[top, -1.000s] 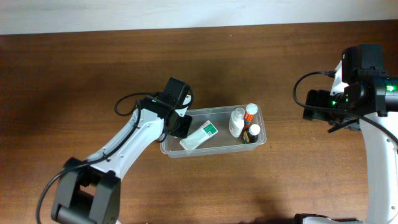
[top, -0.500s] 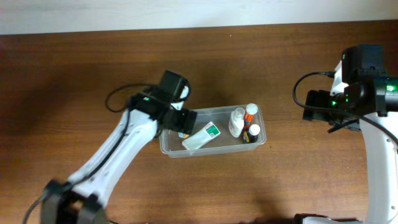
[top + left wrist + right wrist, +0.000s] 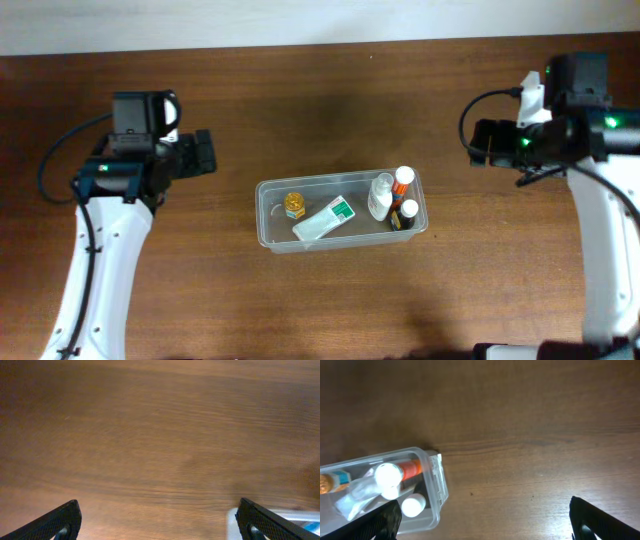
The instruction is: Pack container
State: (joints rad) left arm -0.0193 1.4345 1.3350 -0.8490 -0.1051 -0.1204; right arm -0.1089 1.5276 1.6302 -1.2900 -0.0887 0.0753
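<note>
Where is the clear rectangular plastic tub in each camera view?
Overhead: clear rectangular plastic tub, centre of the frame.
Left wrist: only a tub corner, bottom right.
Right wrist: tub's end, lower left.
Shared landmark: orange bottle inside, overhead and right wrist.

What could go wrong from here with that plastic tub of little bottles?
Two things, possibly. The bottles are crowded at the right end of the tub; another item dropped there might knock them about. The tub looks light, so the right pincer, open and nearest that end, could shove it if it clips the rim.
</note>
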